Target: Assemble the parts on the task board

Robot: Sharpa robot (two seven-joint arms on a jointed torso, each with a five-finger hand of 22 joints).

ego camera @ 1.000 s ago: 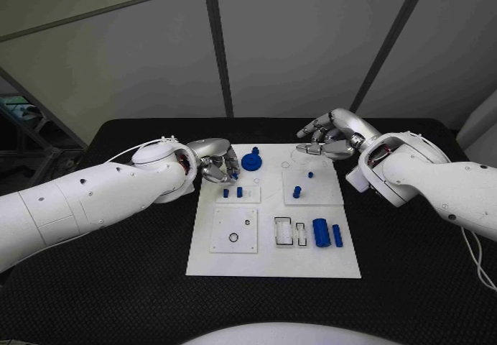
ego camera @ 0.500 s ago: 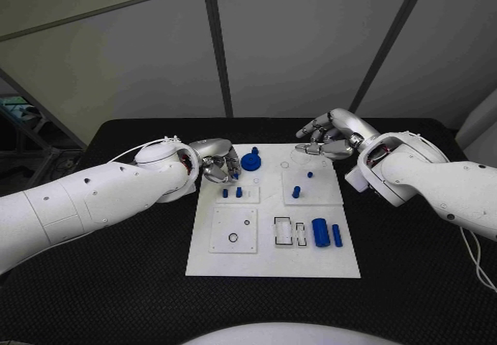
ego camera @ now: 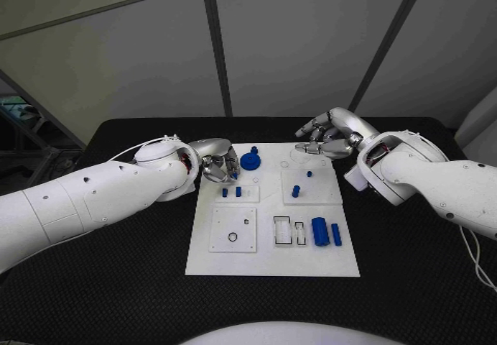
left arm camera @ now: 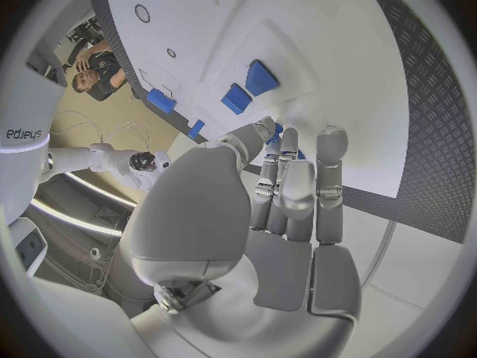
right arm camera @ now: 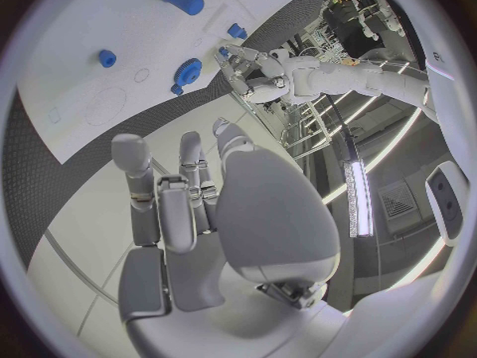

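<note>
1. The left arm reaches in over the table, and the left hand (ego camera: 218, 169) hangs at the task board's (ego camera: 272, 264) far left edge, its fingers (left arm camera: 296, 191) curled downward toward the board.
2. In the left wrist view those fingers lie close together and bent over the board's edge. Small blue pieces sit just past the fingertips, but I cannot tell whether the hand is pinching one or is simply closed.
3. A blue gear-shaped part (ego camera: 252, 161) stands on the board just beside the left hand, on its inner side.
4. Two small blue pegs (ego camera: 233, 192) stand in a raised white panel just nearer the robot than the left hand.
5. The right arm bends in from the other side. The right hand (ego camera: 325, 140) hovers over the board's far right corner with its fingers (right arm camera: 176, 191) spread and holding nothing.
6. A small blue peg (ego camera: 296, 191) stands on a panel nearer the robot than the right hand, and a blue cylinder (ego camera: 321, 231) lies nearer still, well apart from both hands.
7. The word "sharpa" (left arm camera: 26, 134) is printed on a white arm in the left wrist view.
</note>
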